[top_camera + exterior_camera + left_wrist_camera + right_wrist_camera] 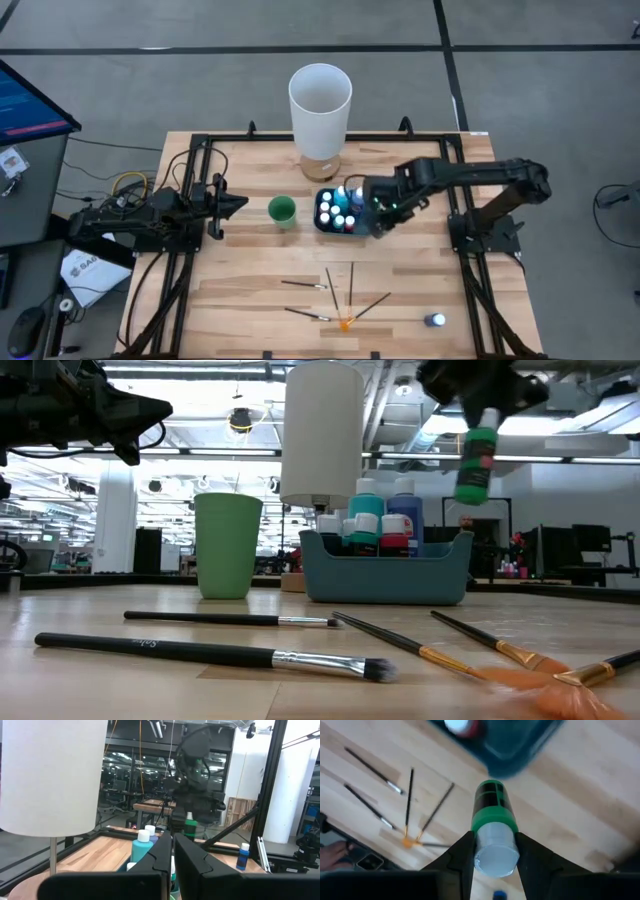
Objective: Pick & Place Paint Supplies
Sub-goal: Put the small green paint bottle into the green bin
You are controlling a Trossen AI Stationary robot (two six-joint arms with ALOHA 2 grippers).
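My right gripper (494,840) is shut on a green paint bottle (478,465) with a pale cap, high above the table beside the right end of the blue bin (340,212). In the bin several bottles (385,520) stand upright. A blue bottle (434,320) stands on the table near the front right. Several thin brushes (335,295) lie flat toward the front edge, three of them orange-tipped (346,322). At the table's left, my left gripper (235,205) is shut on nothing and points at the green cup (282,210). My right gripper pinches the green bottle's pale cap (482,851) between its two fingers (462,855). The fingers come from above and point down. The bottle hangs upright below them, lifted clear of the table and the bin.
A tall white cylinder (320,100) stands on a wooden base behind the bin. The green cup is left of the bin. Black frame rails (470,290) run along both table sides. Bare wood lies between the bin and the brushes.
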